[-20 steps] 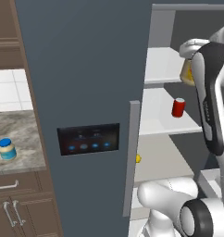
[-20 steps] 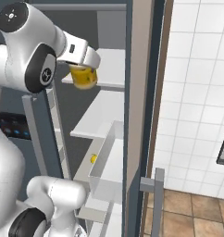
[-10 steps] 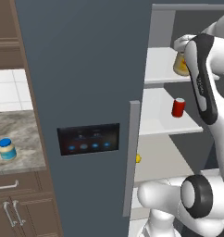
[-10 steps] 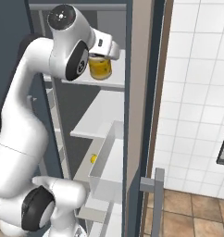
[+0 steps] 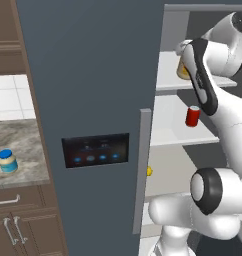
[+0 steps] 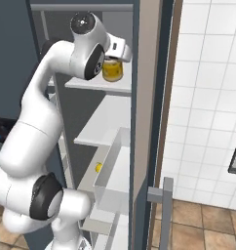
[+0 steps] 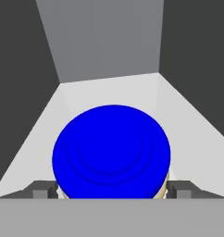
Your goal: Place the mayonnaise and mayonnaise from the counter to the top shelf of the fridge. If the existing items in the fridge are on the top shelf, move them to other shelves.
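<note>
Yellow mayonnaise jar (image 6: 112, 70) sitting pinched in claw (image 7: 113, 190), hovering just over top shelf (image 6: 98, 85) inside fridge (image 5: 93, 100). Placing step underway. Next: lowering, spreading fingers, withdrawing. Second jar (image 5: 8, 161) waiting on desk (image 5: 23, 145), well away from claw; red can (image 5: 192, 116) one shelf below.

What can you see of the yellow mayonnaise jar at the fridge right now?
The yellow mayonnaise jar is cream-yellow and glossy, with a round blue lid. It is held upright just above the top shelf of the fridge, near its front edge. The hand sits above it, a finger on either side of the lid; they are gripping the jar.
</note>
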